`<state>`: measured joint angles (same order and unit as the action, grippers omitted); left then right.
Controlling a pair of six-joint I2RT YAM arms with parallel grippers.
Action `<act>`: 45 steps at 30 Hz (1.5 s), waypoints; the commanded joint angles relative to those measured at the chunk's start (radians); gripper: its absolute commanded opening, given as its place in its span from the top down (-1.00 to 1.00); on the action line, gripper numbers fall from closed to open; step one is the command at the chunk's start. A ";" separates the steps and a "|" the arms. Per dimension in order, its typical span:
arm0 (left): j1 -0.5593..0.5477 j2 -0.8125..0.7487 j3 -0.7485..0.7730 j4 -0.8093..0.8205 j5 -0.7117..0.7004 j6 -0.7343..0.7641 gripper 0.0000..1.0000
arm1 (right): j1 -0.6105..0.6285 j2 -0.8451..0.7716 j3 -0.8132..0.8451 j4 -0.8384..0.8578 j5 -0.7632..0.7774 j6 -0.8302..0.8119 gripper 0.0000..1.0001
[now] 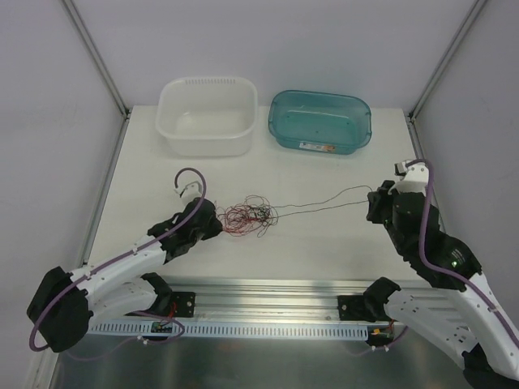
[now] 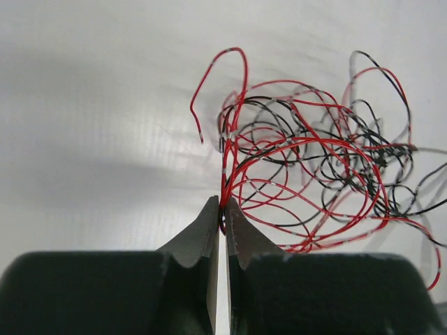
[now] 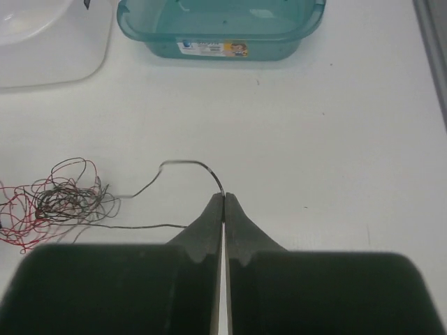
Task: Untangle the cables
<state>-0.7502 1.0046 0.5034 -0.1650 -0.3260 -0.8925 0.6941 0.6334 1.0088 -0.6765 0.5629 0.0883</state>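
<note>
Red and black cables (image 1: 247,216) lie in one loose curly tangle on the white worktop (image 1: 324,247), a bit toward 9 o'clock from its centre. Left gripper (image 1: 217,225) sits at the tangle's 8 o'clock edge, low to the surface, clenched on the cables: the left wrist view shows the jaws pressed together with a bunch of red loops running straight into the tips. Left arm reaches out low from its base at the 7 o'clock corner, forearm angled toward 2 o'clock, purple hose (image 1: 195,180) arching over the wrist.

Right gripper (image 1: 375,198) is well apart from the tangle, out at its 3 o'clock side, jaws closed tight and grasping one black strand (image 1: 324,203). That strand runs thin and curved from the tangle across to the tips. Right arm rises from its base at 5 o'clock, elbow bent, forearm leaning toward 11 o'clock, gripper facing 9 o'clock toward the tangle.

White tub (image 1: 207,142) stands at 11 o'clock on the worktop and teal tub (image 1: 320,143) just beside it at 1 o'clock, both well apart from the cables.
</note>
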 commanded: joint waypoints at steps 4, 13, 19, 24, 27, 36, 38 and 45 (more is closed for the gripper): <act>0.172 -0.084 -0.020 -0.145 -0.068 0.093 1.00 | -0.015 -0.098 0.089 -0.067 0.124 -0.053 0.99; 0.317 -0.011 0.029 -0.185 -0.107 0.181 1.00 | -0.015 -0.156 0.180 -0.106 0.141 -0.067 0.99; 0.376 0.015 0.057 -0.186 -0.116 0.202 1.00 | -0.013 -0.186 0.186 -0.097 0.178 -0.082 0.99; 0.380 -0.041 0.075 -0.183 0.035 0.208 1.00 | -0.013 -0.152 0.071 -0.109 0.204 -0.061 0.96; 0.380 -0.090 0.076 -0.183 0.117 0.233 1.00 | -0.016 -0.084 -0.045 -0.127 0.189 0.031 0.91; 0.370 -0.164 0.061 -0.179 0.471 0.237 1.00 | -0.125 0.166 -0.176 -0.071 -0.131 0.141 -0.26; 0.356 -0.167 0.058 -0.173 0.489 0.234 1.00 | -0.120 0.158 -0.179 0.041 -0.301 0.105 -0.33; 0.304 -0.161 0.055 -0.157 0.463 0.204 1.00 | -0.017 0.302 -0.202 0.298 -0.682 0.076 -0.36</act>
<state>-0.4339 0.8494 0.5419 -0.3412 0.1104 -0.6800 0.6167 0.8543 0.8066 -0.5426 0.1001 0.1860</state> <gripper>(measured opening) 0.018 0.679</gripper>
